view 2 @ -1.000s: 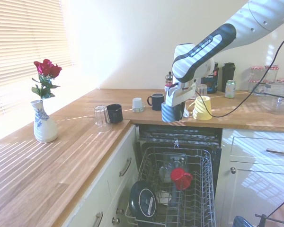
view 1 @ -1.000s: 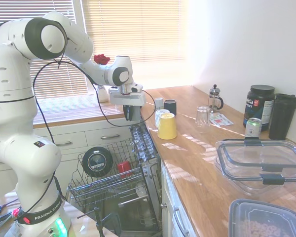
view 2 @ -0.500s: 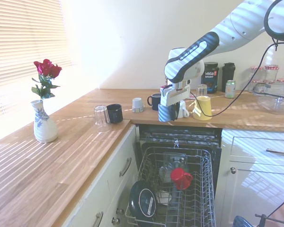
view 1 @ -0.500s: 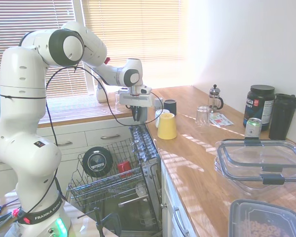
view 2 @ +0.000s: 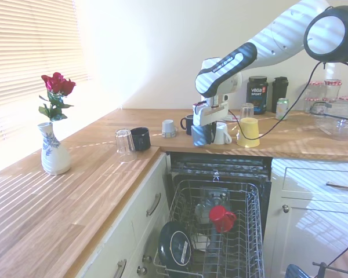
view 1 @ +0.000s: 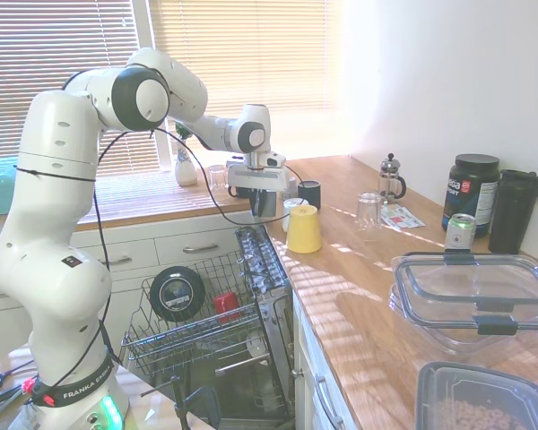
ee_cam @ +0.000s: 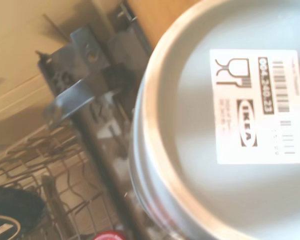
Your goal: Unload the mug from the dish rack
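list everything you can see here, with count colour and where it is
mug: 1, grey-blue, held upside down over the counter edge
dish rack: 1, grey wire, pulled out below
red cup: 1, in the rack
black round lid: 1, in the rack
yellow cup: 1, upside down on the counter
white cup: 1, beside the yellow cup
black mugs: 2, on the counter
vase: 1, white, red roses
french press: 1, by the wall
gripper: 1, white, shut on the mug

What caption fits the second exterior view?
Gripper holds the grey-blue mug at the wooden counter edge above the open dish rack, beside a yellow cup.
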### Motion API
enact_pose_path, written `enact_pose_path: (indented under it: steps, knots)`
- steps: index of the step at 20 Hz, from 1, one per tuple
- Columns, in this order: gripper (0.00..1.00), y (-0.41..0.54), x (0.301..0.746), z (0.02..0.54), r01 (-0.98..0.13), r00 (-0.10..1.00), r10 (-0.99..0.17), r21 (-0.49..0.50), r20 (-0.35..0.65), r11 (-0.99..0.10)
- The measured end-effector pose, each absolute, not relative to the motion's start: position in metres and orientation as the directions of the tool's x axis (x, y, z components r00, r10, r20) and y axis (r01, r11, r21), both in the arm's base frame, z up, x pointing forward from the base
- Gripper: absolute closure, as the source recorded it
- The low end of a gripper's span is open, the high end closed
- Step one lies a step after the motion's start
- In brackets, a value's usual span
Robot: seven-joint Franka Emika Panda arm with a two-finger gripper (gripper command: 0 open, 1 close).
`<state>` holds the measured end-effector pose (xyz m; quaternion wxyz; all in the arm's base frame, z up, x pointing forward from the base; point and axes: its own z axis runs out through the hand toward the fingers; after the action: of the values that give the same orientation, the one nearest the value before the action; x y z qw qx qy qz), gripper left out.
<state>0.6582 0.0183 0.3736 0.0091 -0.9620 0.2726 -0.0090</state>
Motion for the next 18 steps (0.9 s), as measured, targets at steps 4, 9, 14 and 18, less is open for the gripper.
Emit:
enact_pose_path:
  steps: [4,9,14,18]
  knots:
    - [1.00,0.019,0.672,0.366,-0.523,0.853,-0.523,-0.008,0.000,-0.853]
    - [1.00,0.014,0.686,0.361,-0.527,0.850,-0.527,0.004,-0.004,-0.850]
    - [0.00,0.010,0.700,0.362,-0.562,0.827,-0.562,0.017,-0.004,-0.827]
    - [0.00,0.009,0.714,0.357,-0.584,0.812,-0.584,0.025,0.004,-0.811]
